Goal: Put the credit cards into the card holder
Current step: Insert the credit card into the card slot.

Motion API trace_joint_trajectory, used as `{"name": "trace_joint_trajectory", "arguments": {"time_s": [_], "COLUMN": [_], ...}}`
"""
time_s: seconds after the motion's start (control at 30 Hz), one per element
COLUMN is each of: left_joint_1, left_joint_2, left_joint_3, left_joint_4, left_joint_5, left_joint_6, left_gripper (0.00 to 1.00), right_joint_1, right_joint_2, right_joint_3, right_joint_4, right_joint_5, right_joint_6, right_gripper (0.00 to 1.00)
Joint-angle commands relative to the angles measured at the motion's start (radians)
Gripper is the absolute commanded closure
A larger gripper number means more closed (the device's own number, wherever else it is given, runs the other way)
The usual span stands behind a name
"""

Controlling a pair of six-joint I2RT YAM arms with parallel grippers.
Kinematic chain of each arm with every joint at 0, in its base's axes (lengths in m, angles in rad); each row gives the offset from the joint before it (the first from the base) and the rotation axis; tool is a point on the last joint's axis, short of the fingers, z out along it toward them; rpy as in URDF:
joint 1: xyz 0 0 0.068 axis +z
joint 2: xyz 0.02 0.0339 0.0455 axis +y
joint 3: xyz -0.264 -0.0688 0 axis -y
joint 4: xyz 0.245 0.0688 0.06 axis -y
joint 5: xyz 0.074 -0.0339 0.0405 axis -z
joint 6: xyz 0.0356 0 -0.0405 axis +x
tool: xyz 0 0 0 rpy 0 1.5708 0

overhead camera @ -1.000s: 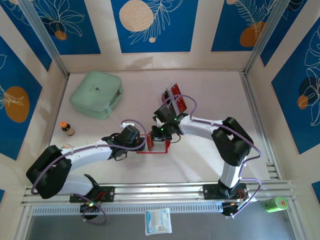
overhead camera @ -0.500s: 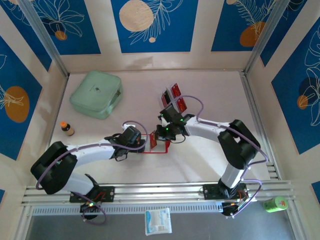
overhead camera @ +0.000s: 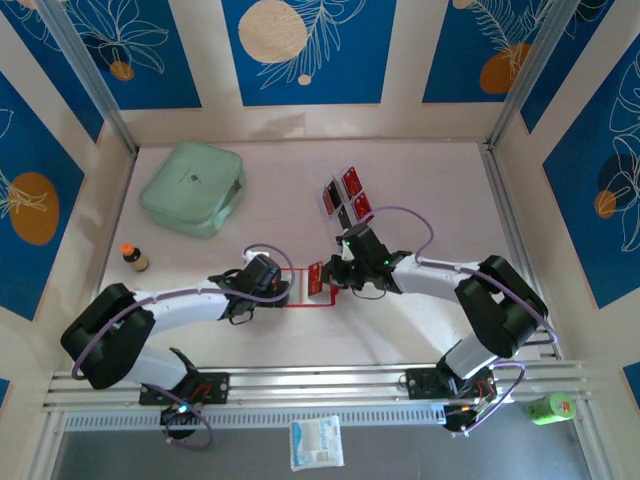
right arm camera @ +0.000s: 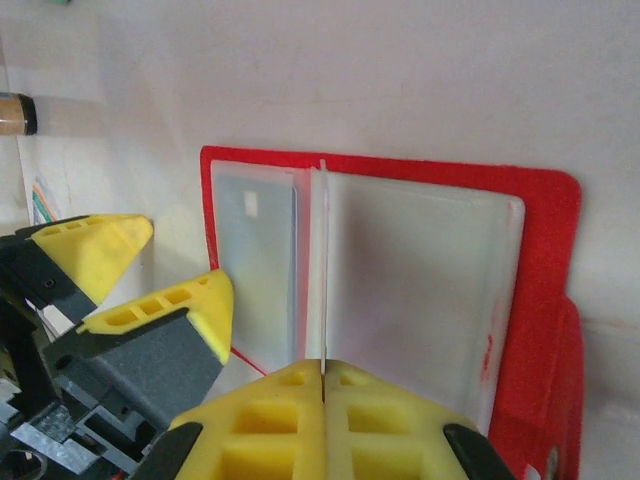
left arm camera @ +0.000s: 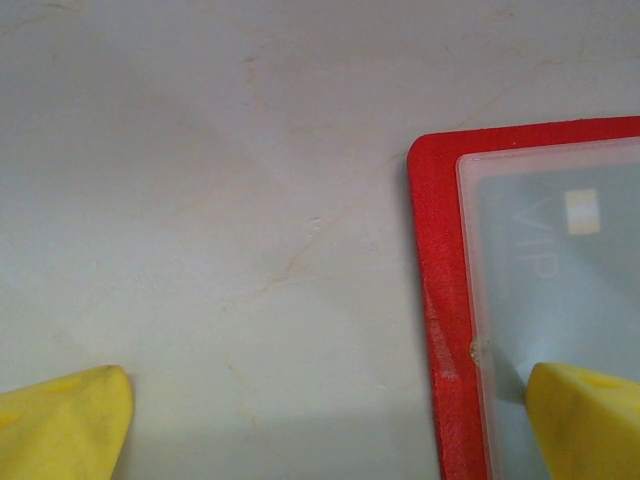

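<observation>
The right fingers (right arm camera: 310,405) are pinched shut on a thin card (overhead camera: 315,277). From the wrist it shows edge-on, probably one of the credit cards, held upright over the open card holder (right arm camera: 545,230). The left fingers (overhead camera: 285,291) are spread wide and grip nothing. One tip rests on the holder's left clear pocket, the other on the table (left arm camera: 200,180). The holder lies flat mid-table, between the two arms.

Risks, as I judge them:
- The card's edge could miss the pocket mouth and ride over the plastic.
- It could shove the holder along if the left tip slips off.
- A tilted card could jam.

Count:
- one holder
- one card in the fingers
- one pocketed card (left arm camera: 560,300)
- at least four standing cards (overhead camera: 351,182) farther back, I think
- one mint case (overhead camera: 192,188)
- one small bottle (overhead camera: 133,257)
</observation>
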Motion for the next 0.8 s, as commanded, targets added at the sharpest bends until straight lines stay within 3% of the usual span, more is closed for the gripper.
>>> {"name": "trace_joint_trajectory", "arguments": {"time_s": [0.0, 0.77], "left_joint_1": [0.009, 0.009], "left_joint_2": [-0.016, -0.02], "left_joint_3": [-0.025, -0.035], "left_joint_4": [-0.027, -0.018], "left_joint_5": [-0.016, -0.01], "left_joint_6": [-0.011, -0.017], "left_gripper": [0.0, 0.0], "right_joint_1": [0.017, 0.045], "right_joint_2": [-0.019, 0.052], "right_joint_3": [-0.036, -0.1], "right_joint_4": [0.152, 0.324], "right_joint_5": [0.036, 0.088], "right_joint_6": [0.044, 0.08], "right_gripper": [1.0, 1.0]}}
